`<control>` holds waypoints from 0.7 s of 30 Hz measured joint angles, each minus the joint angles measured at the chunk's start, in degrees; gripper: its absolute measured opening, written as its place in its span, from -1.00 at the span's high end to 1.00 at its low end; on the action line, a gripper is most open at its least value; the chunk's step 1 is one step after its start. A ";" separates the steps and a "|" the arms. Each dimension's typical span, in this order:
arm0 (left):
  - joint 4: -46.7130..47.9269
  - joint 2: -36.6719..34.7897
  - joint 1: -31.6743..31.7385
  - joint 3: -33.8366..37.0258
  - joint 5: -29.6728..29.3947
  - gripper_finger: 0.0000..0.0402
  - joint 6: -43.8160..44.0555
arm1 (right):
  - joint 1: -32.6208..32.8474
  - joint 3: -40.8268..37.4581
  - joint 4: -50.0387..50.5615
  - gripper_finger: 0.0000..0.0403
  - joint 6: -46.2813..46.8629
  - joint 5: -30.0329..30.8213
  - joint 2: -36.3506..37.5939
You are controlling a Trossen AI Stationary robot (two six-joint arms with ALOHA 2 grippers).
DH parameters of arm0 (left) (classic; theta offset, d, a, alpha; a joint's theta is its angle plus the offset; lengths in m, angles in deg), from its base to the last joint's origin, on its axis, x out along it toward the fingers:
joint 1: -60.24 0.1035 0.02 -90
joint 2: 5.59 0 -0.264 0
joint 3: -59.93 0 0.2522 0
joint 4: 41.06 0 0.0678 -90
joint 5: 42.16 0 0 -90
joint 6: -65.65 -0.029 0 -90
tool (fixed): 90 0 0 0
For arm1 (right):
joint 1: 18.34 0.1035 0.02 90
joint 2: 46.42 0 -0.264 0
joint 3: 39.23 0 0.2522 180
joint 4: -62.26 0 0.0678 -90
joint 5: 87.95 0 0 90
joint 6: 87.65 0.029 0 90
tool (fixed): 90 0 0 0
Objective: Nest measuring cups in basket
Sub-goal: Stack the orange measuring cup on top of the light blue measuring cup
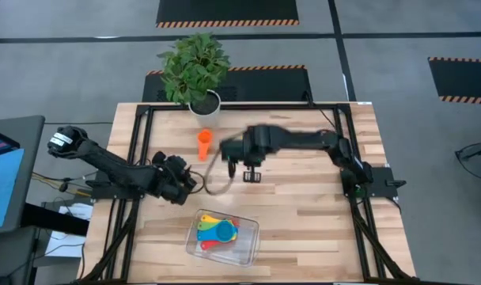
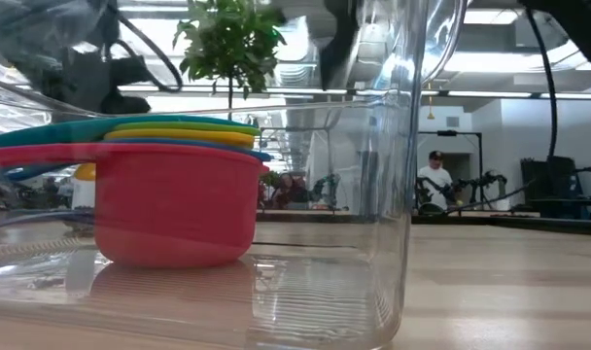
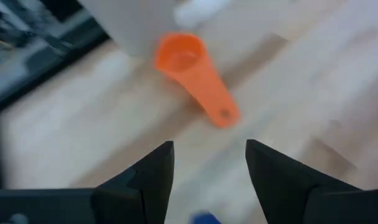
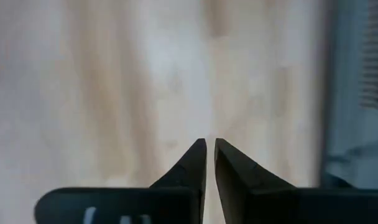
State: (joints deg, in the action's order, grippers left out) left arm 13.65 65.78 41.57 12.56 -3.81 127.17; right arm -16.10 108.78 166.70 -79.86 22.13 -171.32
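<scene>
An orange measuring cup [image 1: 203,145] lies alone on the wood near the white plant pot; in the left wrist view the orange cup [image 3: 195,74] shows ahead of the fingers, bowl toward the pot. The clear basket [image 1: 248,247] sits near the table's near edge. Nested cups [image 1: 216,232] in red, yellow, green and blue rest on its floor, with the red cup [image 2: 174,204] the outermost. My left gripper [image 1: 191,177] [image 3: 209,146] is open, short of the orange cup and touching nothing. My right gripper [image 1: 251,175] [image 4: 210,144] is shut and empty over bare wood at mid-table.
A white pot with a green plant [image 1: 195,67] stands at the table's far edge, close behind the orange cup. The basket's clear wall [image 2: 388,194] fills much of the low view. Bare wood [image 1: 320,214] lies right of the basket. A person [image 2: 434,180] is far off in the room.
</scene>
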 joint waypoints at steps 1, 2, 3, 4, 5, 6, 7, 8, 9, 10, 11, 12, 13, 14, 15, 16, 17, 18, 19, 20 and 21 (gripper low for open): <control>-0.58 0.00 1.61 0.00 -0.51 0.11 -1.30 | 1.24 -1.89 -0.92 0.75 2.39 5.01 0.40; -1.46 0.00 3.34 0.00 -1.04 0.16 -2.76 | 2.46 -4.32 -1.52 0.76 2.96 7.13 1.80; -2.44 0.00 5.37 0.00 -1.43 0.22 -4.39 | 3.48 -6.35 -1.00 0.77 3.51 7.23 3.03; -3.60 0.00 7.36 0.00 -1.52 0.30 -6.52 | 4.50 -9.08 -0.65 0.78 5.24 7.93 5.09; -5.04 0.00 9.46 0.00 -0.90 0.39 -8.65 | 5.41 -11.50 -0.66 0.80 7.94 9.56 7.15; -6.81 0.00 11.51 0.00 0.06 0.49 -11.13 | 6.19 -15.07 -0.63 0.81 12.05 11.19 10.04; -8.92 0.00 13.51 0.00 1.16 0.61 -14.16 | 7.09 -19.49 -1.04 0.83 15.78 12.30 12.92; -11.30 0.00 15.37 -0.01 2.89 0.73 -17.60 | 7.99 -24.40 -1.86 0.85 18.52 13.00 15.67; -13.88 0.00 17.28 -0.02 5.22 0.85 -21.14 | 8.82 -29.36 -2.42 0.86 21.98 13.21 18.48; -16.34 0.00 19.13 -0.02 7.65 0.92 -24.43 | 9.78 -33.92 -2.54 0.88 26.90 13.18 20.95; -18.69 0.00 20.78 -0.02 9.79 0.95 -27.35 | 10.93 -38.79 -2.99 0.90 33.17 13.72 23.68; -20.99 0.00 22.45 -0.02 11.67 0.95 -29.86 | 12.48 -43.69 -3.14 0.91 39.46 14.65 26.79; -22.81 0.00 24.05 -0.04 13.38 0.96 -32.20 | 14.11 -48.74 -3.06 0.92 45.51 15.13 29.67; -23.97 0.00 25.58 -0.09 15.03 0.98 -34.27 | 15.83 -53.56 -3.65 0.93 51.43 15.30 32.39; -24.78 0.00 27.08 -0.07 16.37 0.99 -35.82 | 17.59 -58.48 -6.19 0.93 56.51 15.68 35.03; -25.29 0.00 28.50 -0.09 17.53 0.99 -37.06 | 19.27 -63.07 -9.56 0.93 60.68 15.84 37.31; -25.50 0.00 30.06 -0.10 18.61 0.99 -38.16 | 20.83 -67.27 -13.43 0.92 64.07 15.49 39.28; -25.20 0.00 31.63 -0.13 19.88 0.99 -38.81 | 22.34 -71.19 -17.42 0.90 66.53 15.70 41.13; -24.91 0.00 33.16 -0.13 21.62 1.00 -39.51 | 23.57 -74.84 -21.81 0.89 68.13 15.79 42.78; -24.85 0.00 35.00 -0.13 23.53 1.00 -40.04 | 24.74 -77.97 -26.10 0.87 68.74 15.69 44.38; -25.17 0.00 36.76 -0.13 25.77 1.00 -40.79 | 25.66 -80.51 -30.68 0.86 68.69 15.67 45.48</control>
State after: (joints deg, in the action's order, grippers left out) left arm -11.52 65.78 78.33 12.43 21.96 86.38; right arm 9.56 28.28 136.01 -11.17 37.80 -125.83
